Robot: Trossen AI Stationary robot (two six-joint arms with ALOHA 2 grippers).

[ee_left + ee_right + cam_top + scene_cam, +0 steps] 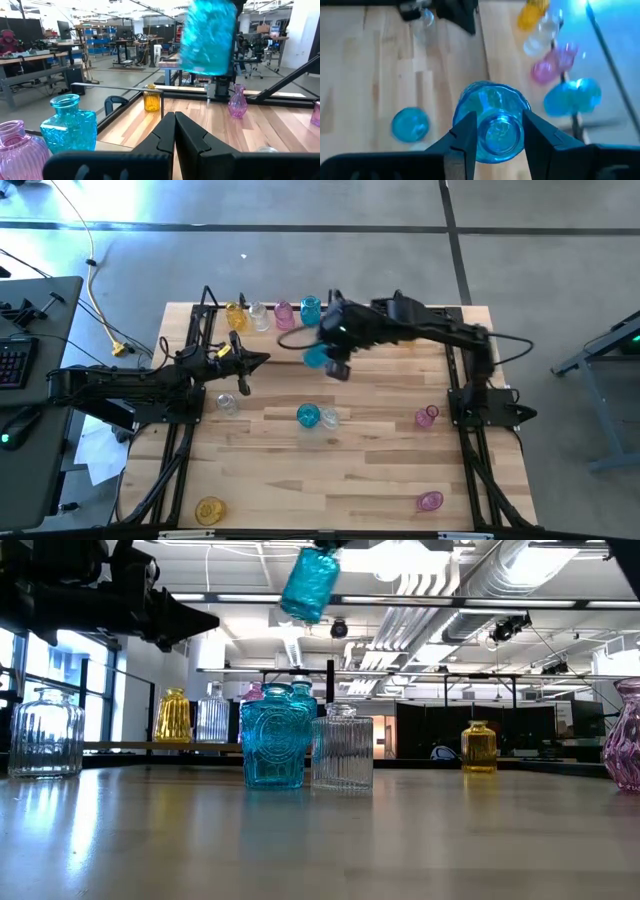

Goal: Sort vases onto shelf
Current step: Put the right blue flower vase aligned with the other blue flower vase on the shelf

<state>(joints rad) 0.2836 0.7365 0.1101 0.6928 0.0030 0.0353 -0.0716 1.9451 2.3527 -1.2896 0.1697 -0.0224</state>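
Gripping teal vase by neck, apparently: right gripper, vase aloft above table.

Pale wood table with scattered glass vases; black-rod shelf along its far edge

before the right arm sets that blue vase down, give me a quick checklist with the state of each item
1. Grip: right hand holding the teal vase, a finger on each side of its neck. Ok.
2. Lift: held vase hangs well clear of the table in the low view. Ok.
3. Shelf row: yellow vase, clear vase, pink vase and another teal vase already stand along the far edge. Ok.
4. Free spot beside that row: cannot tell.
5. Left hand: shut, empty, hovering close to the carrying arm. Not ok.
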